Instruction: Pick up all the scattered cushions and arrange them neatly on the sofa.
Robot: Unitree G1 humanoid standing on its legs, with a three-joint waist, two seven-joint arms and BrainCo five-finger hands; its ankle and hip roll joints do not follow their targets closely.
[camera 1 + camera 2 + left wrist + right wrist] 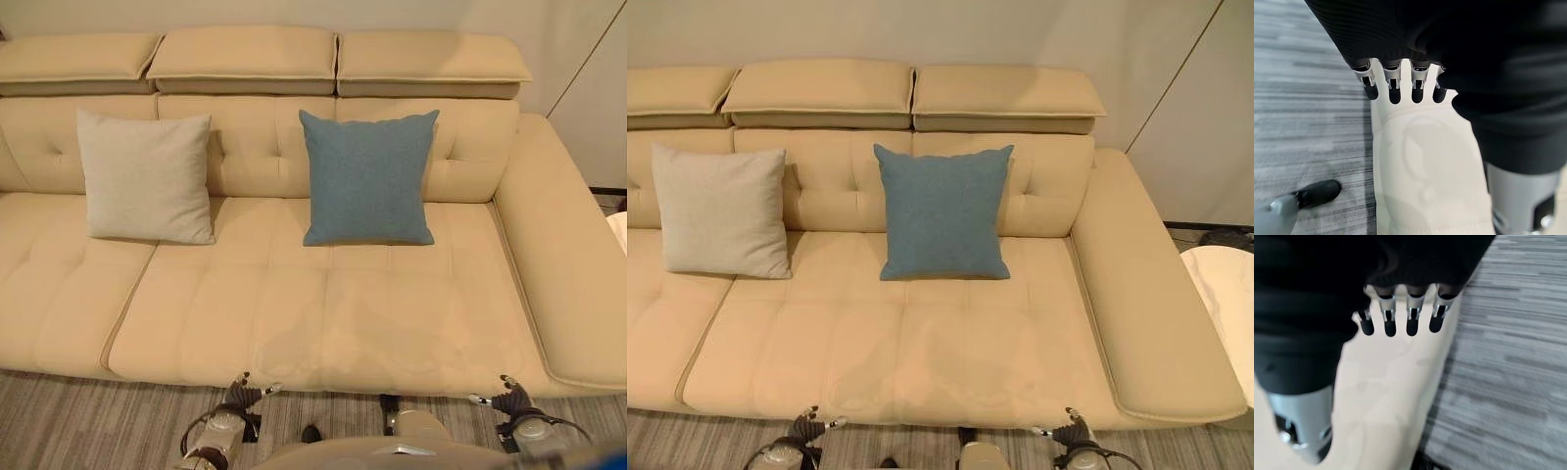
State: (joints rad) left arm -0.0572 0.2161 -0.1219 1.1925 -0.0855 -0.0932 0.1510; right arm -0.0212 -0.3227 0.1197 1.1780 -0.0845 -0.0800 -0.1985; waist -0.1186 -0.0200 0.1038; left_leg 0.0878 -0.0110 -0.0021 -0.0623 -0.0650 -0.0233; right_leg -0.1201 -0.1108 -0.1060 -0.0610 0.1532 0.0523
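A light grey cushion [145, 176] stands upright against the backrest of the cream sofa [323, 323], left of centre. A blue cushion [367, 178] leans upright against the backrest in the middle. My left hand [243, 394] hangs low in front of the sofa's front edge, its fingers [1395, 88] straight and holding nothing. My right hand [511, 397] hangs the same way further right, with its fingers [1389, 322] straight and empty. Both hands are well short of the cushions.
The sofa's wide right arm [563, 255] runs forward along the right side. A white round table [1227, 284] stands beyond it. Grey striped carpet [78, 421] lies in front of the sofa.
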